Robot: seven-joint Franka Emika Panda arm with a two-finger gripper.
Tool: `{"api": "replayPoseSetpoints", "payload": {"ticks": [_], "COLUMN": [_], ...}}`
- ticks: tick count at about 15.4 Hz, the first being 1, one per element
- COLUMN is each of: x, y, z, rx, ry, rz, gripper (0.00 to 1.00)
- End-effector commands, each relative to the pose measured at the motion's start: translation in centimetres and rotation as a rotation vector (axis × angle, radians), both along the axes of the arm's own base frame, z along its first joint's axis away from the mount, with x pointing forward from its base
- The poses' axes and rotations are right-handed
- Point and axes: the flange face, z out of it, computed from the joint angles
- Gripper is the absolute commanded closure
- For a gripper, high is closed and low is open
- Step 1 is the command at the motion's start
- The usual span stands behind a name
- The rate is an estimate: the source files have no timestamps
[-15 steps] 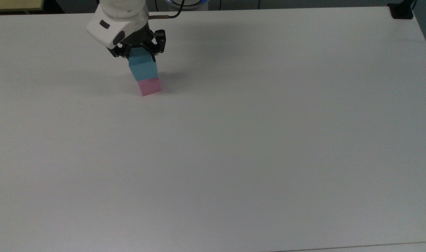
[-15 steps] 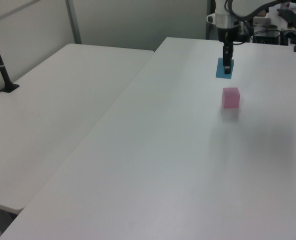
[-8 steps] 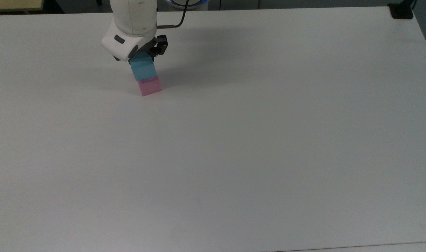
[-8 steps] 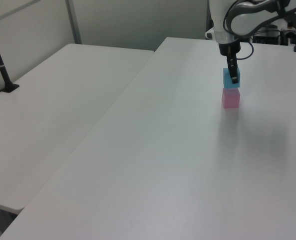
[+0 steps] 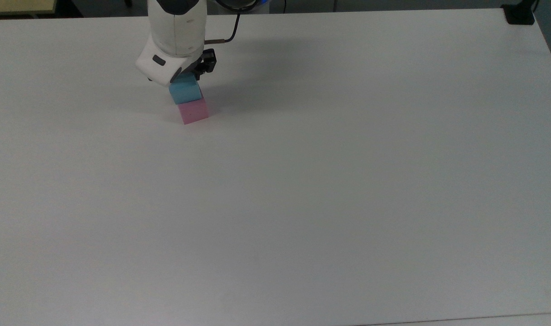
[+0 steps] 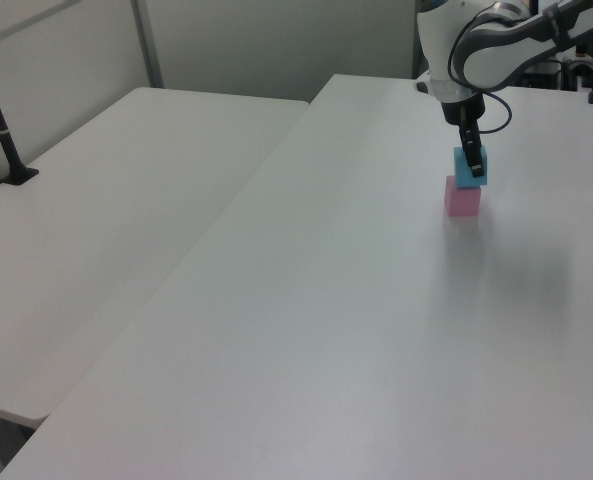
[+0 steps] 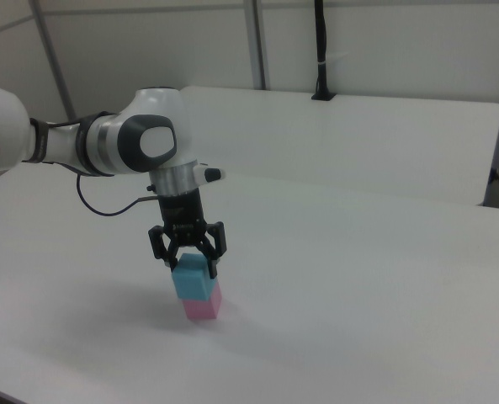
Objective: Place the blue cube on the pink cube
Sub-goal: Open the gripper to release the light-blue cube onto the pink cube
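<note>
The blue cube (image 5: 185, 93) rests on top of the pink cube (image 5: 194, 112), shifted slightly toward the top view's left. The stack stands on the white table (image 5: 330, 181) near its far left. My gripper (image 7: 192, 265) comes straight down from above, its black fingers (image 7: 214, 262) at two opposite sides of the blue cube (image 7: 193, 280), opening to let go of it. The pink cube (image 7: 204, 305) shows underneath. In the left view the gripper (image 6: 469, 163) covers part of the blue cube (image 6: 465, 176) above the pink cube (image 6: 462, 199).
A black clamp (image 5: 519, 13) sits at the table's far right corner in the top view. A second white table (image 6: 106, 200) adjoins on the left view's left, with a black post (image 6: 2, 135) on it. A cable (image 7: 106, 206) hangs from the arm.
The gripper carried the blue cube from beyond the pink cube to over it and lowered it; the blue cube now sits on the pink cube. The pink cube stayed put.
</note>
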Motion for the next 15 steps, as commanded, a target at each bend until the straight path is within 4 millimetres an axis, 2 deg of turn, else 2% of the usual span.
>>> {"api": "replayPoseSetpoints", "payload": {"ticks": [1, 3, 5, 6, 7, 8, 10, 11, 15], "x": [-0.1, -0.1, -0.2, -0.2, 0.1, 0.4, 0.5, 0.2, -0.6], "y": [-0.2, -0.2, -0.1, 0.2, 1.1, 3.0, 4.7, 4.9, 4.1], "z": [0.5, 1.4, 5.9, 9.7, 12.3, 14.9, 16.5, 17.6, 19.3], "rx": [-0.012, -0.01, -0.016, -0.011, 0.003, 0.027, 0.035, 0.039, 0.05], "ry": [-0.053, -0.067, -0.126, -0.165, -0.194, -0.228, -0.266, -0.291, -0.3], "rz": [-0.025, -0.051, -0.13, -0.198, -0.247, -0.301, -0.342, -0.367, -0.407], "gripper": [0.0, 0.0, 0.0, 0.0, 0.0, 0.0, 0.0, 0.0, 0.0]}}
